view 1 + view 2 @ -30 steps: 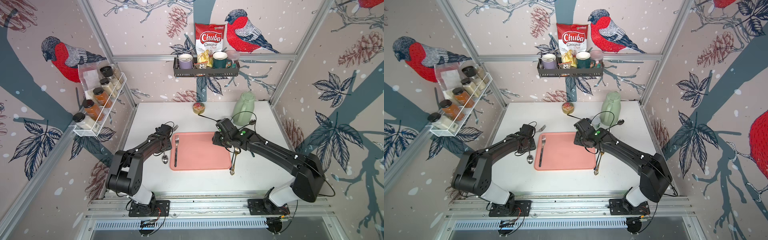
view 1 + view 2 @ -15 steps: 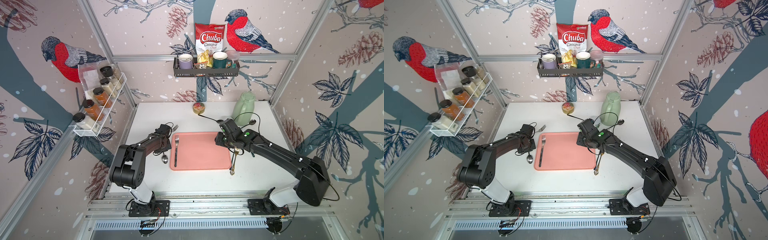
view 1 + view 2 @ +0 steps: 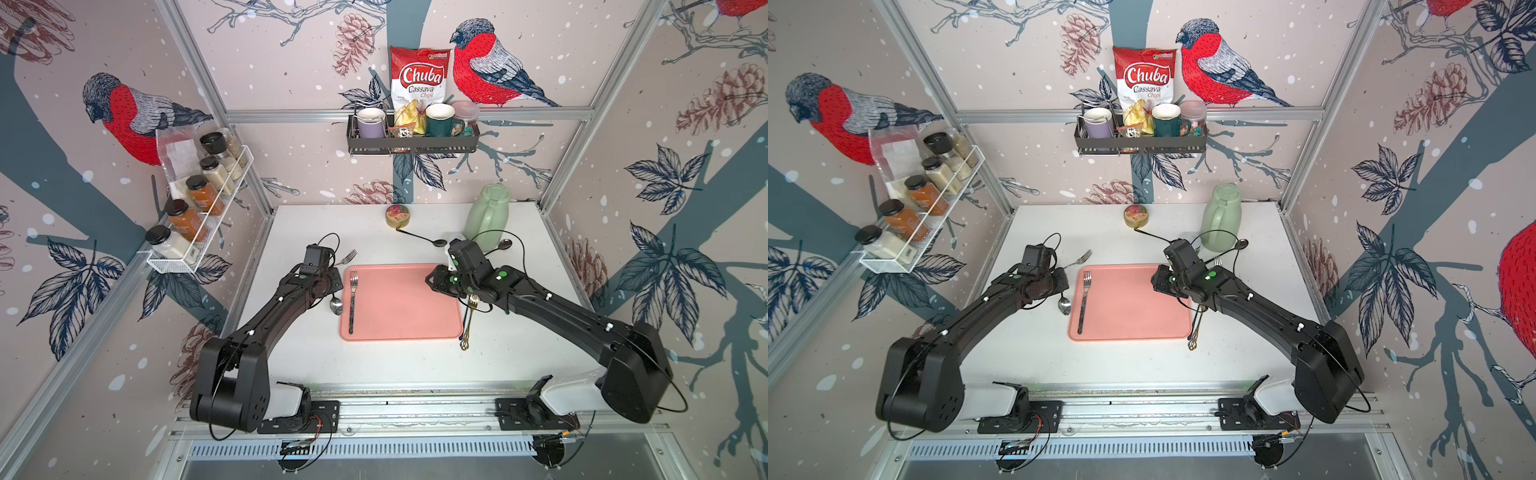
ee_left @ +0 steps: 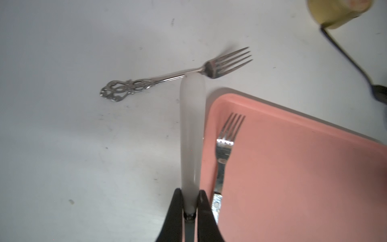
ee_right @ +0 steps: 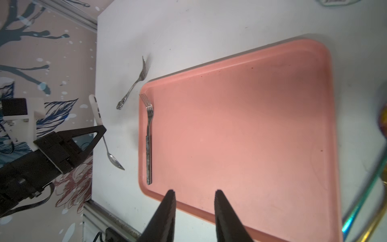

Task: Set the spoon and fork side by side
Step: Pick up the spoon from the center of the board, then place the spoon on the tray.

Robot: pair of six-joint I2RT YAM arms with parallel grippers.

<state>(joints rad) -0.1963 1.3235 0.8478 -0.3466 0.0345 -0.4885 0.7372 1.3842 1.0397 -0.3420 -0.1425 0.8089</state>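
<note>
A fork (image 3: 352, 299) (image 3: 1084, 299) lies lengthwise along the left side of the pink tray (image 3: 403, 320) (image 3: 1133, 320). Just left of the tray, my left gripper (image 3: 329, 284) (image 4: 190, 191) is shut on the spoon (image 4: 191, 136) at the base of its white handle. Its metal bowl (image 3: 336, 305) (image 3: 1064, 305) shows beside the fork, outside the tray rim. In the right wrist view the spoon (image 5: 105, 144) slants with its bowl low near the table. My right gripper (image 3: 436, 282) (image 5: 194, 191) stands open over the tray's right edge, holding nothing.
An ornate silver fork (image 3: 347, 258) (image 4: 167, 78) lies on the table behind the left gripper. A black spoon (image 3: 422, 239), a small gold tin (image 3: 398, 216) and a green jug (image 3: 486, 220) stand at the back. Gold cutlery (image 3: 467, 322) lies right of the tray.
My left jaws have closed on the spoon's handle, and its bowl has shifted slightly toward the tray. The right jaws have narrowed a little but stay open.
</note>
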